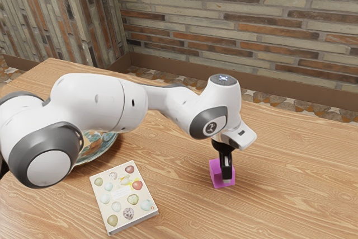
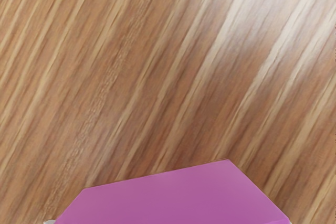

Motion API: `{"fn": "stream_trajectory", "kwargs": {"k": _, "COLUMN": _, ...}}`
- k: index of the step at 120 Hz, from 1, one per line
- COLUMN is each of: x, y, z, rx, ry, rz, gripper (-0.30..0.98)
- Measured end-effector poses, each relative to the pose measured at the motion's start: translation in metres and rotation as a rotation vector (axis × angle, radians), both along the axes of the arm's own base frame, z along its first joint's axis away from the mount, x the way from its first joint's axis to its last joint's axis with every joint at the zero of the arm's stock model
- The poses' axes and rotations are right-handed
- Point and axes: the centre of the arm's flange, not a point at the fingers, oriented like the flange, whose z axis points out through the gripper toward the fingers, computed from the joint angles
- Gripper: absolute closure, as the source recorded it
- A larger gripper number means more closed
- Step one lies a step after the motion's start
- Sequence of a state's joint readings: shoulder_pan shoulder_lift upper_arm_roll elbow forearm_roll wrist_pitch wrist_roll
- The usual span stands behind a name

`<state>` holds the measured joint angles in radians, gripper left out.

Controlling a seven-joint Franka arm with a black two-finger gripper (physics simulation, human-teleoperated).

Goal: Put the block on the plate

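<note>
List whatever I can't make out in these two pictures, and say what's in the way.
- Plate: largely hidden behind the arm in the exterior view.
- Block: partly covered by the gripper in the exterior view; cut off by the wrist view's lower edge.
- Book: the lettering on its cover is too small to read in the exterior view.
- Arm's base: cut off by the exterior view's left edge.

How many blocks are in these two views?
1: the magenta block, at the gripper, toward the exterior view's right of the book. The arm may hide others.
</note>
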<state>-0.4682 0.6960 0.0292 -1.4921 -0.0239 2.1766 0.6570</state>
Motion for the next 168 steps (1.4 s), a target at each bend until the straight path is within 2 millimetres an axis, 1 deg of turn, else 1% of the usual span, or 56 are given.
{"fn": "stream_trajectory", "kwargs": {"k": 5, "x": 0.000, "y": 0.000, "z": 0.001, "rx": -0.001, "ry": -0.001, "rz": -0.003, "gripper": 0.22}}
{"fn": "stream_trajectory", "kwargs": {"k": 28, "x": 0.002, "y": 0.002, "z": 0.003, "rx": -0.001, "ry": -0.007, "rz": -0.009, "gripper": 0.27}}
{"fn": "stream_trajectory", "kwargs": {"k": 40, "x": 0.006, "y": 0.005, "z": 0.018, "rx": -0.005, "ry": -0.028, "rz": -0.007, "gripper": 0.31}}
{"fn": "stream_trajectory", "kwargs": {"k": 46, "x": 0.011, "y": 0.017, "z": 0.037, "rx": -0.003, "ry": -0.054, "rz": 0.007, "gripper": 0.32}}
{"fn": "stream_trajectory", "kwargs": {"k": 50, "x": 0.014, "y": 0.032, "z": 0.054, "rx": 0.001, "ry": -0.068, "rz": 0.027, "gripper": 0.32}}
{"fn": "stream_trajectory", "kwargs": {"k": 54, "x": 0.013, "y": 0.054, "z": 0.070, "rx": 0.004, "ry": -0.072, "rz": 0.055, "gripper": 0.31}}
{"fn": "stream_trajectory", "kwargs": {"k": 58, "x": 0.010, "y": 0.086, "z": 0.088, "rx": 0.005, "ry": -0.074, "rz": 0.097, "gripper": 0.31}}
{"fn": "stream_trajectory", "kwargs": {"k": 70, "x": -0.013, "y": 0.202, "z": 0.128, "rx": 0.012, "ry": -0.068, "rz": 0.252, "gripper": 0.31}}
{"fn": "stream_trajectory", "kwargs": {"k": 77, "x": -0.025, "y": 0.269, "z": 0.141, "rx": 0.020, "ry": -0.066, "rz": 0.350, "gripper": 0.31}}
{"fn": "stream_trajectory", "kwargs": {"k": 82, "x": -0.033, "y": 0.318, "z": 0.145, "rx": 0.026, "ry": -0.059, "rz": 0.426, "gripper": 0.31}}
{"fn": "stream_trajectory", "kwargs": {"k": 90, "x": -0.052, "y": 0.389, "z": 0.140, "rx": 0.039, "ry": -0.032, "rz": 0.544, "gripper": 0.32}}
{"fn": "stream_trajectory", "kwargs": {"k": 94, "x": -0.061, "y": 0.422, "z": 0.138, "rx": 0.045, "ry": -0.023, "rz": 0.599, "gripper": 0.32}}
{"fn": "stream_trajectory", "kwargs": {"k": 100, "x": -0.073, "y": 0.460, "z": 0.133, "rx": 0.053, "ry": -0.008, "rz": 0.665, "gripper": 0.32}}
{"fn": "stream_trajectory", "kwargs": {"k": 105, "x": -0.079, "y": 0.481, "z": 0.123, "rx": 0.058, "ry": 0.010, "rz": 0.702, "gripper": 0.31}}
{"fn": "stream_trajectory", "kwargs": {"k": 109, "x": -0.082, "y": 0.491, "z": 0.114, "rx": 0.063, "ry": 0.026, "rz": 0.719, "gripper": 0.31}}
{"fn": "stream_trajectory", "kwargs": {"k": 115, "x": -0.082, "y": 0.498, "z": 0.101, "rx": 0.068, "ry": 0.044, "rz": 0.731, "gripper": 0.31}}
{"fn": "stream_trajectory", "kwargs": {"k": 131, "x": -0.081, "y": 0.508, "z": 0.071, "rx": 0.079, "ry": 0.074, "rz": 0.748, "gripper": 0.32}}
{"fn": "stream_trajectory", "kwargs": {"k": 141, "x": -0.080, "y": 0.515, "z": 0.056, "rx": 0.086, "ry": 0.073, "rz": 0.759, "gripper": 0.32}}
{"fn": "stream_trajectory", "kwargs": {"k": 149, "x": -0.077, "y": 0.521, "z": 0.047, "rx": 0.090, "ry": 0.054, "rz": 0.766, "gripper": 0.32}}
{"fn": "stream_trajectory", "kwargs": {"k": 158, "x": -0.073, "y": 0.524, "z": 0.041, "rx": 0.093, "ry": 0.025, "rz": 0.769, "gripper": 0.31}}
{"fn": "stream_trajectory", "kwargs": {"k": 168, "x": -0.068, "y": 0.526, "z": 0.040, "rx": 0.092, "ry": -0.005, "rz": 0.768, "gripper": 0.22}}
